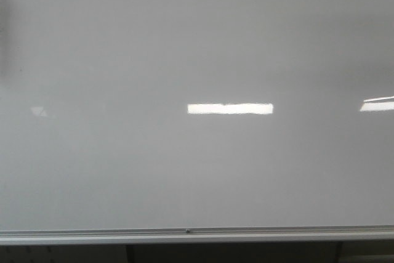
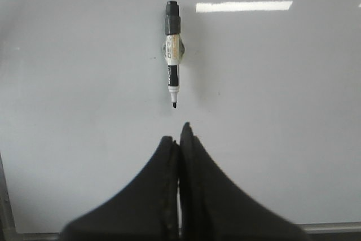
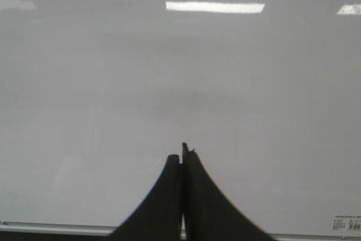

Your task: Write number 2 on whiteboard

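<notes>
The large glossy white-grey whiteboard (image 1: 197, 41) with its silver metal bottom rail (image 1: 184, 234) fills the front view, and nothing is written on it: no number 2 shows in any view, only bright rectangular light reflections (image 1: 229, 108). Neither arm reaches into the front view.

In the left wrist view, the left gripper (image 2: 180, 139) points at the board with its black fingers pressed together and nothing between them. Just ahead of its tips, but apart from them, a short black-and-white marker pen (image 2: 172, 52) hangs on the board, held near its middle by what looks like a small clip or magnet. Its cap is off and its dark nib points back toward the fingers, so it seems parked there to be picked up. The jaws would need to part before they can take it.

The right gripper (image 3: 183, 153) is likewise closed and empty, facing a bare stretch of board with the rail below it. A small printed label (image 3: 346, 223) sits off to one side, too small to read.

I judge the writing has not begun.
</notes>
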Controlling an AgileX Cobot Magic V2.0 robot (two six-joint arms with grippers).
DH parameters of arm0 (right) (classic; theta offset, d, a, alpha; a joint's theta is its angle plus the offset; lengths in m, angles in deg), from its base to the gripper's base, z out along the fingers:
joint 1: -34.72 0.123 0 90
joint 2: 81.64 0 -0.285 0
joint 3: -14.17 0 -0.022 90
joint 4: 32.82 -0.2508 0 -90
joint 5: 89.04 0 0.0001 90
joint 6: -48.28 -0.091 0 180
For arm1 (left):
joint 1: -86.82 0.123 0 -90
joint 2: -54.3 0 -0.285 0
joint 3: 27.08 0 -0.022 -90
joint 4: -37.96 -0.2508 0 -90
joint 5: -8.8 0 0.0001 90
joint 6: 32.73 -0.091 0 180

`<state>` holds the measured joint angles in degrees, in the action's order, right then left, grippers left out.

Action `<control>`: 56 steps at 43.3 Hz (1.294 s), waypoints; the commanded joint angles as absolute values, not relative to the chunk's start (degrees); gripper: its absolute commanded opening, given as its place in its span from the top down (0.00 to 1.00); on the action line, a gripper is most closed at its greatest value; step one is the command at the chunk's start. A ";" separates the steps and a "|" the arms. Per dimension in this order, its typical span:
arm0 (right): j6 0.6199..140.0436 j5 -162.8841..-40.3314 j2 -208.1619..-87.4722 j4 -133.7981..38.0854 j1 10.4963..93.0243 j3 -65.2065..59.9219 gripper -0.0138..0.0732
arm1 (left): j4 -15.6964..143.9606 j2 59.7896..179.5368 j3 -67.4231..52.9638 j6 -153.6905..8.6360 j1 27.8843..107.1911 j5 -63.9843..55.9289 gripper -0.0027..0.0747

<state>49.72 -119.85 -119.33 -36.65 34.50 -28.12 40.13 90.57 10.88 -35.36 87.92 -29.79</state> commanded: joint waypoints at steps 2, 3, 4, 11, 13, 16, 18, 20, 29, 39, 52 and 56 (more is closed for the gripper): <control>50.00 -117.35 -122.40 -36.51 34.51 -26.12 0.92 | 40.76 92.60 9.16 -34.80 87.98 -26.00 0.99; 49.99 -117.73 -122.97 -36.44 34.51 -26.12 0.92 | 40.76 92.67 9.16 -34.80 87.98 -26.00 0.99; 49.99 -117.99 -123.24 -36.44 34.51 -26.12 0.92 | 40.76 92.81 9.16 -34.80 87.98 -26.00 0.99; 50.82 -119.67 -126.23 -36.26 34.51 -26.12 0.90 | 40.66 93.18 9.16 -34.80 87.98 -26.00 0.99; 50.91 -119.91 -126.86 -36.26 34.51 -26.12 0.87 | 40.56 93.18 9.16 -35.10 87.98 -25.89 0.98; 50.91 -120.17 -127.59 -36.26 34.51 -26.12 0.74 | 40.56 93.18 9.16 -35.21 87.98 -25.89 0.90; 50.91 -120.17 -127.79 -36.26 34.51 -26.12 0.64 | 40.56 93.18 9.16 -35.21 87.98 -25.89 0.82; 50.95 -120.17 -127.79 -36.26 34.51 -26.12 0.51 | 40.56 93.18 9.16 -35.21 87.98 -25.77 0.71; 50.95 -120.08 -127.79 -36.26 34.51 -26.12 0.17 | 40.56 93.18 9.16 -35.21 87.98 -25.51 0.26; 50.95 -120.08 -127.79 -36.38 34.51 -26.12 0.18 | 40.44 94.99 8.32 -35.21 87.98 -24.83 0.26; 50.95 -120.08 -127.79 -36.38 34.51 -26.12 0.18 | 40.34 107.68 2.87 -35.21 87.98 -25.44 0.26; 50.95 -120.08 -127.79 -36.38 34.51 -26.12 0.18 | 40.34 112.62 1.26 -35.21 87.98 -24.93 0.26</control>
<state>50.40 -123.46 -127.41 -36.55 34.50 -28.12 40.13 109.28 4.38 -35.36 87.92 -29.54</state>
